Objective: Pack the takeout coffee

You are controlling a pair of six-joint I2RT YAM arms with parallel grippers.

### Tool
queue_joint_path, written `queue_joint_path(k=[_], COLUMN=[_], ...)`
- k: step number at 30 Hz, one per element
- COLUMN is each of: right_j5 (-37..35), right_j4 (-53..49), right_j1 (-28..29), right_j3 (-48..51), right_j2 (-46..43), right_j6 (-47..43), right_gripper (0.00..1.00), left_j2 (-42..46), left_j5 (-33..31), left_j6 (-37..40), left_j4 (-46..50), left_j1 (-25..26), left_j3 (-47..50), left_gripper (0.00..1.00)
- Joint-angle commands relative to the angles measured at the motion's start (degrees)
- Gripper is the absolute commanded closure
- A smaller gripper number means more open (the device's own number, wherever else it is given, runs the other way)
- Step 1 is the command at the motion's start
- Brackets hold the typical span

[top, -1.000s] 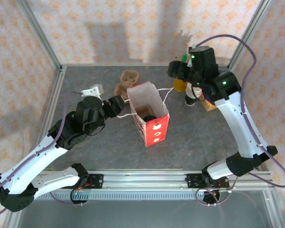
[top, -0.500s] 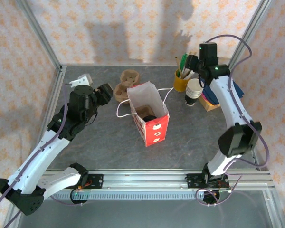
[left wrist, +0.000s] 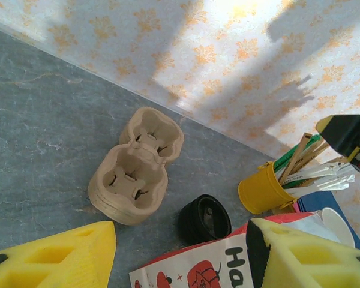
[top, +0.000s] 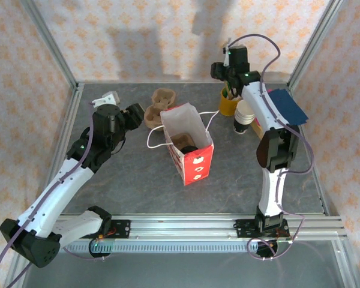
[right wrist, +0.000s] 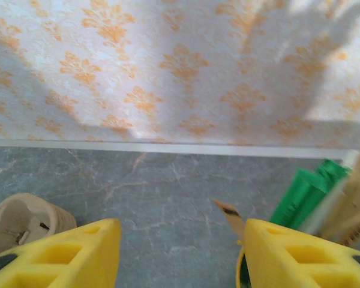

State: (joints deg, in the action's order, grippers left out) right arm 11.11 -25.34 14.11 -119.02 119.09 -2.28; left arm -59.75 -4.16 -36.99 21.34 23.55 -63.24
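The red and white paper bag (top: 196, 161) stands open mid-table. Low inside it lies a dark round shape (top: 189, 148) on something brown; it may be the takeout coffee's black lid, I cannot tell. My left gripper (top: 134, 115) hovers left of the bag, open and holding nothing. Its yellow fingers (left wrist: 60, 258) frame the bag's printed side (left wrist: 192, 270) and a black ribbed round thing (left wrist: 204, 219) standing upright behind the bag. My right gripper (top: 222, 71) is high at the back wall, open and empty (right wrist: 177, 240), beside the yellow cup of stirrers (top: 228, 107).
A stack of brown pulp cup carriers (top: 159, 103) (left wrist: 135, 174) sits behind the bag on the left. A stack of paper cups (top: 245, 115) stands right of the yellow cup (left wrist: 261, 191). Blue napkins (top: 288, 105) lie at the far right. Green stirrers (right wrist: 300, 198) stick up by my right finger.
My left gripper drew back from the bag's handle toward the left rear. My right arm swung from above the cup stack down to the back wall, and its jaws narrowed a little.
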Motion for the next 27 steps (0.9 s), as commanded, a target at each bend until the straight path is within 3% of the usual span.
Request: queue_joint_path(k=[1,15,27], right_j5=[-4.68,-6.78,-7.27], right_j4=[1.45,0.68,0.12], right_j1=[-0.22,0.02,0.18], right_j3=[-4.22,-10.07,-10.96], right_j2=[3.1,10.92,11.37], right_j6=[-3.1,-6.86,-8.56], right_gripper=[0.45,0.52,0.83], left_j2=[-0.28,-1.34,-1.51], left_j5=[0.91,1.87,2.67], left_j6=[0.43,-0.01,-0.36], left_j4=[-2.1,-3.14,-3.59], left_j1=[-0.69,-2.02,-2.46], left_j3=[0.27,1.06,1.89], left_gripper=[0.39,0.39,0.38])
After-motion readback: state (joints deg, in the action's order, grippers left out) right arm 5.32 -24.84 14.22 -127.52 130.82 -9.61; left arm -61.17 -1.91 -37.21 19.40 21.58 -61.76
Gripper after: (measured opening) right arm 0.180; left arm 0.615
